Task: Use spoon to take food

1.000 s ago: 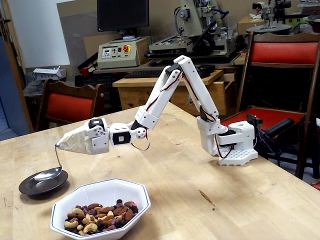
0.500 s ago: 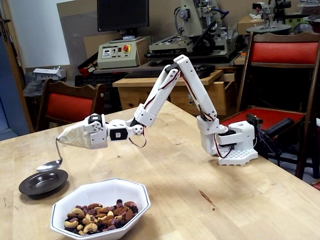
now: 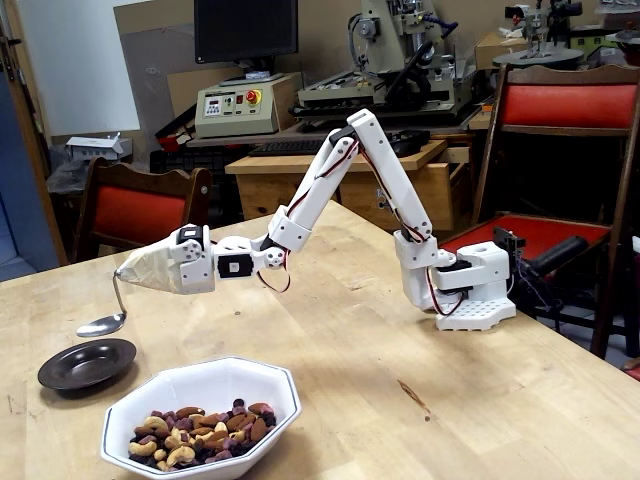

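In the fixed view, the wide light wooden table [image 3: 430,400] holds the white eight-sided bowl [image 3: 205,395] at its near left edge, and the mix of tan cashews, brown nuts and dark red dried fruit [image 3: 200,430] lies inside it. The small round dark saucer [image 3: 87,363] sits just left of the bowl and a little farther back, and the small shiny silver spoon [image 3: 101,323] hangs in the air above the saucer, not touching it. The spoon hangs from the cloth-wrapped white gripper [image 3: 125,275], whose arm reaches left from the white robot base [image 3: 470,285] far over on the right of the table.

text: none readable | control box [image 3: 235,105] behind the table's far edge: red button, small display, markings too blurred to read | monitor [image 3: 245,30]: screen dark, no brand legible
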Robot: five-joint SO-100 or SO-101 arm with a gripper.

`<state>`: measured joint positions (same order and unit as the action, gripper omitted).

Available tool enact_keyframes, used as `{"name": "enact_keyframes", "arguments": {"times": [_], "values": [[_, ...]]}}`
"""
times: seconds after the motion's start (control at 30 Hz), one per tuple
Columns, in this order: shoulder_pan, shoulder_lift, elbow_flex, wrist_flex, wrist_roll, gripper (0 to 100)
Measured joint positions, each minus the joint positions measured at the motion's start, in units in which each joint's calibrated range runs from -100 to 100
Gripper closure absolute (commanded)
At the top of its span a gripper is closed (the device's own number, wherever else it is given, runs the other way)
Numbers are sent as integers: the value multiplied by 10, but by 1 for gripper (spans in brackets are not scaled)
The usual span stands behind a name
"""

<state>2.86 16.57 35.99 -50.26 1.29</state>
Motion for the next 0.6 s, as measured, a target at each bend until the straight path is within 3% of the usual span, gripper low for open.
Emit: {"name": "enact_keyframes", "arguments": {"times": [0.4, 0.6], "values": [[0, 0, 0, 0, -1, 96], [0, -18, 9, 0, -31, 96]]}}
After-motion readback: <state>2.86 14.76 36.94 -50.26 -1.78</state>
